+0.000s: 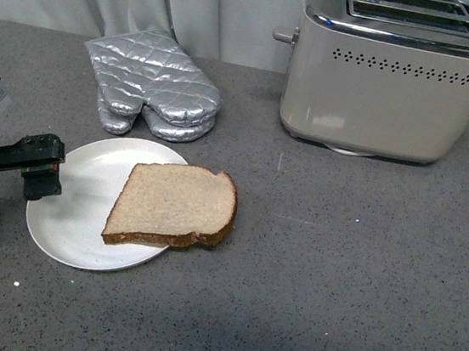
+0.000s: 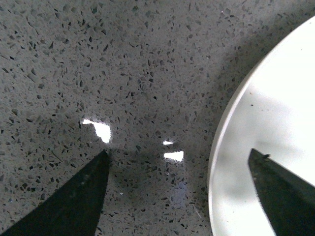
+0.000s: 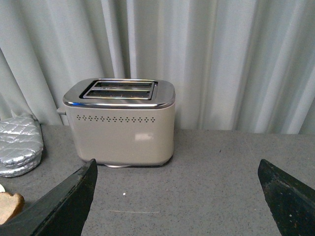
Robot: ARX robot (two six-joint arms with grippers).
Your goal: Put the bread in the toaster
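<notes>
Over the plate's (image 1: 66, 223) rim, the half-cropped left tool (image 2: 178, 153) gapes open, like the right tool (image 3: 177, 164).

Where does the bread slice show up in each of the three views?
Front view: the bread lies left of centre on the white plate, overhanging its right rim.
Left wrist view: not in it; only the plate's rim and the counter show.
Right wrist view: only a crust corner of the bread at the frame edge, near the silver oven mitt.
Shared landmark: the grey speckled countertop, in all three.
</notes>
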